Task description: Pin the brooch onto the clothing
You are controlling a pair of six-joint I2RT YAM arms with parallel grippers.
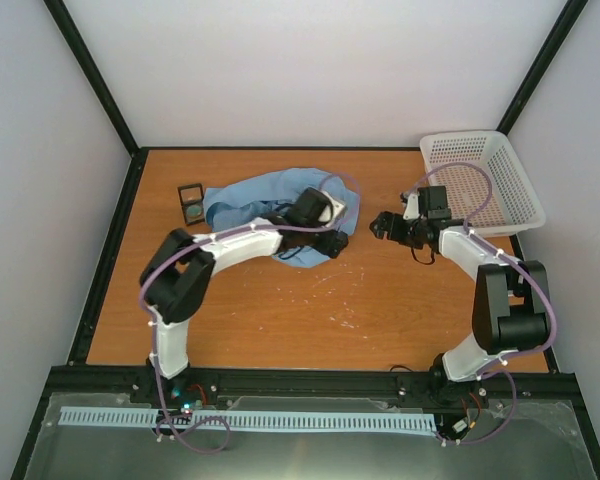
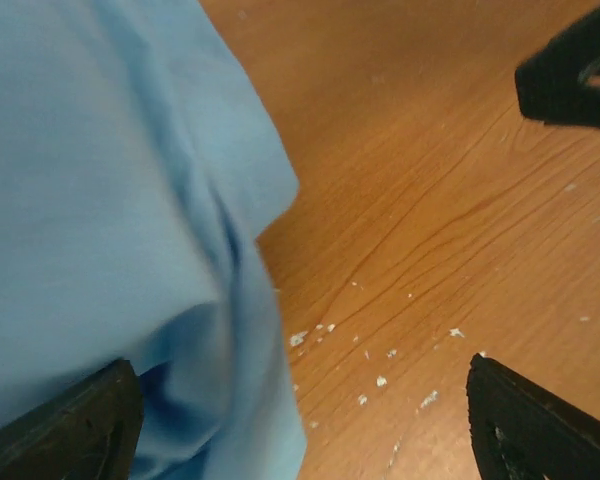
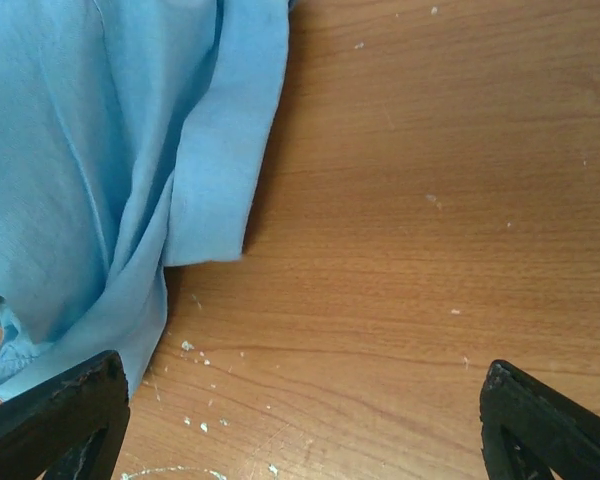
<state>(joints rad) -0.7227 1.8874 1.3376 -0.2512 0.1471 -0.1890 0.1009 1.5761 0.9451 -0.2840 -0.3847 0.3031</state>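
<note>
Brooch (image 1: 193, 212): seemingly the one small round greenish-grey spot in the near half of an open black box (image 1: 191, 203), too small from above to be sure. Well to the left of the left pincer (image 1: 330, 243), beyond the cloth, apart from both arms. One box only, hinged, its two square halves laid flat on the surface (image 1: 280, 320), just beside the left edge of the clothing (image 1: 245, 200).

Clothing: one light blue shirt, crumpled in a heap at the far middle of the surface, under and to the left of the left pincer. In the left wrist view, cloth filling the left half, a fold hanging down by the left finger (image 2: 80, 430), bare wood toward the right finger. Left pincer wide apart, clamped on nothing, low over the shirt's right edge. Scattered white flecks (image 2: 380, 381) on the wood between the fingers.

Right pincer (image 1: 383, 225): to the right of the left one, near but not touching, pointing toward the shirt; likely the dark shape in the top right corner of the left wrist view. Likewise wide apart, gripping nothing, only bare wood and flecks between the tips. Shirt hem at the left of its own view, reaching down to the left finger (image 3: 60, 420).

One white mesh basket (image 1: 460, 138) to the right of and behind the right pincer, in the far right corner, apart from it.

Two arms in all: left arm (image 1: 235, 243) stretched over the shirt, right arm (image 1: 500, 300) bent in front of the basket.
</note>
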